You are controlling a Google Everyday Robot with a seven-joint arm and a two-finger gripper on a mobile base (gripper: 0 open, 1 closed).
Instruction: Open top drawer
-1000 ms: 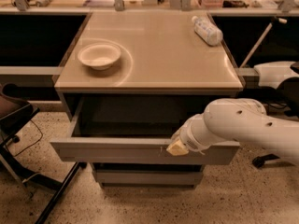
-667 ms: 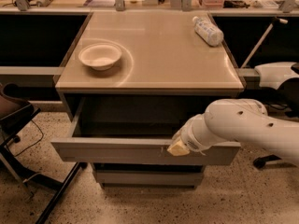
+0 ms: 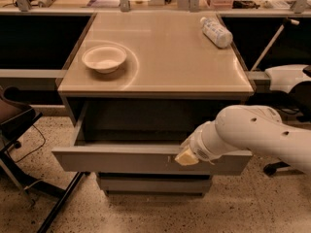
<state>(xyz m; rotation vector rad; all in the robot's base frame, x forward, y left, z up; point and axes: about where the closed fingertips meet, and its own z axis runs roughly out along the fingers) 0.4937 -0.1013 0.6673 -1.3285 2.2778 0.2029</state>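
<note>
The top drawer is a wide flat grey front, pulled well out from the cabinet, with its dark inside showing behind it. My gripper is at the top edge of the drawer front, right of its middle, at the end of the white arm that comes in from the right. A pale fingertip rests on the front's upper edge. One narrower grey drawer front sits shut below it.
On the beige cabinet top stand a white bowl at the left and a plastic bottle lying at the back right. A black chair stands on the left. A white machine part is on the right. Speckled floor lies in front.
</note>
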